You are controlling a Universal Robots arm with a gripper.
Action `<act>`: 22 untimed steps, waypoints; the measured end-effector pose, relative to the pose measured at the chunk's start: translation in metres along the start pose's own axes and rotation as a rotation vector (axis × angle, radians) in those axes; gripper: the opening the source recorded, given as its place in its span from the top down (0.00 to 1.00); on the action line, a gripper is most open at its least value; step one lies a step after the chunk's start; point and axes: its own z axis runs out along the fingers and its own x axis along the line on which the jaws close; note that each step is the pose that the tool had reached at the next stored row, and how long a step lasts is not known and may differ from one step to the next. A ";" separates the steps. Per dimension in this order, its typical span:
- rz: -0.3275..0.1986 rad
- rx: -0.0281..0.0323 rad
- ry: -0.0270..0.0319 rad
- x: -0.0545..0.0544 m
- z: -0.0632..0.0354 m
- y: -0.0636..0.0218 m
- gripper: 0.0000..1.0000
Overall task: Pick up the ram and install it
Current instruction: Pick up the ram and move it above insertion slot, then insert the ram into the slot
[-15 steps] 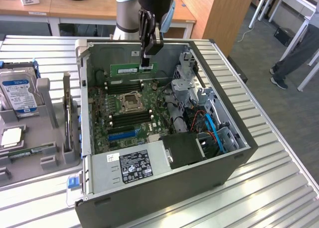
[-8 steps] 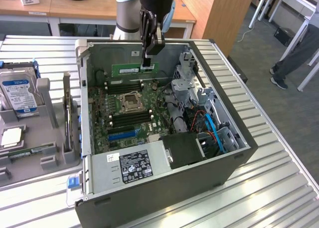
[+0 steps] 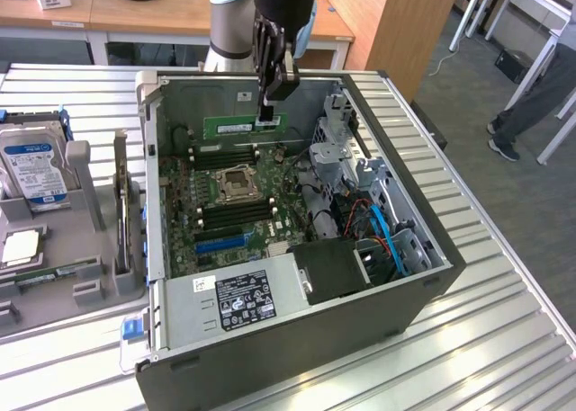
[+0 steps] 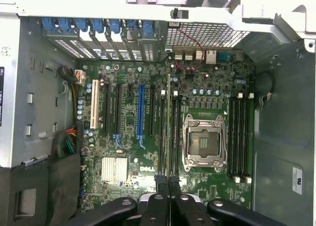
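Observation:
My gripper (image 3: pixel 267 114) hangs over the far part of the open computer case (image 3: pixel 297 339), shut on the ram (image 3: pixel 241 125). The ram is a long green stick with a white label, held level on its edge just above the motherboard (image 3: pixel 184 236). In the wrist view my gripper (image 4: pixel 170 184) grips the ram (image 4: pixel 170 112), seen edge-on as a thin line over the black memory slots (image 4: pixel 163 137) beside the empty CPU socket (image 4: pixel 204 143). More black slots (image 4: pixel 240 137) lie on the socket's other side.
A silver hard drive (image 3: pixel 34 164) and other parts sit in a grey tray (image 3: pixel 81 290) at the exterior view's left. Inside the case are a drive cage (image 3: pixel 337 137), blue cables (image 3: pixel 387 231) and a labelled power supply (image 3: pixel 238 299). A person's legs (image 3: pixel 531 96) stand far right.

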 end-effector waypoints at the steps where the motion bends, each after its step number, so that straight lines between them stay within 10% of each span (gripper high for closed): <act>1: 0.000 0.0001 0.0000 0.000 0.0012 -0.0001 0.89; 22: 0.000 0.0000 0.0000 0.000 0.0119 -0.0005 0.89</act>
